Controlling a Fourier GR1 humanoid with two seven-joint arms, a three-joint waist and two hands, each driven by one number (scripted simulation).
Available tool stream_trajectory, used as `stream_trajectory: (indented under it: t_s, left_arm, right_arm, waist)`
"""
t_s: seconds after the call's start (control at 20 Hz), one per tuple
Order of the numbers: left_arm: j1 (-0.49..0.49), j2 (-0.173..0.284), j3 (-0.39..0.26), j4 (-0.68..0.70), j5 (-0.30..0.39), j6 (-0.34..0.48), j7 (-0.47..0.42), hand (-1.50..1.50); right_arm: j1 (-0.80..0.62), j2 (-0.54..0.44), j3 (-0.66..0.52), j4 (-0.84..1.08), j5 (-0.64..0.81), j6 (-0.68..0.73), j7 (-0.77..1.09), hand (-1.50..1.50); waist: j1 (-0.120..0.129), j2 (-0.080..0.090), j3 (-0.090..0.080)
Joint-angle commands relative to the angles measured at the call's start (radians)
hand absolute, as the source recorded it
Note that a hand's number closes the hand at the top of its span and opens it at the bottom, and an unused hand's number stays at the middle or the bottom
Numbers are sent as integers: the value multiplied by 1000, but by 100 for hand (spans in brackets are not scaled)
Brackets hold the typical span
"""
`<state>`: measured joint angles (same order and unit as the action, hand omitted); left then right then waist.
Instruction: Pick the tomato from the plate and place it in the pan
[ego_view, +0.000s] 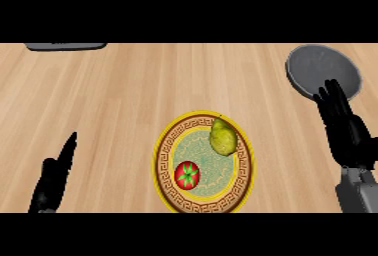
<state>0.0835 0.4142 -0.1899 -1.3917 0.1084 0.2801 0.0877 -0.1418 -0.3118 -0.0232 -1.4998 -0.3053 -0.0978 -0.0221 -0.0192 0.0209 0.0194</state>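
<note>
A red tomato (187, 175) with a green stem star lies on the lower left part of a patterned plate (244, 177) with a yellow rim. A yellow-green lemon (223, 138) lies on the same plate's upper right. The grey pan (323, 70) sits at the counter's far right. My right hand (345, 131) is open, fingers straight, to the right of the plate, its fingertips overlapping the pan's near edge. My left hand (53, 180) is open at the lower left, well apart from the plate.
A dark grey object (66, 46) shows at the top left edge of the wooden counter (111, 100).
</note>
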Motion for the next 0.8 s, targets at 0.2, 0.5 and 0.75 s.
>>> stream_trajectory:
  t_s: [0.2, 0.5, 0.75]
  left_arm:
    - [101, 50, 62, -285, 64, -13, 1, 0]
    - [-38, -35, 92, -333, 184, -21, 58, 0]
    - [-157, -39, 103, -291, 184, -23, 107, 0]
  right_arm:
    - [-208, 130, 186, -121, -101, 216, -63, 150]
    - [-115, -19, 247, -150, 180, 243, -287, 150]
    - [19, -132, 208, -112, 324, 235, -459, -150]
  waist:
    - [39, -43, -21]
    - [-34, -24, -17]
    - [-3, -20, -18]
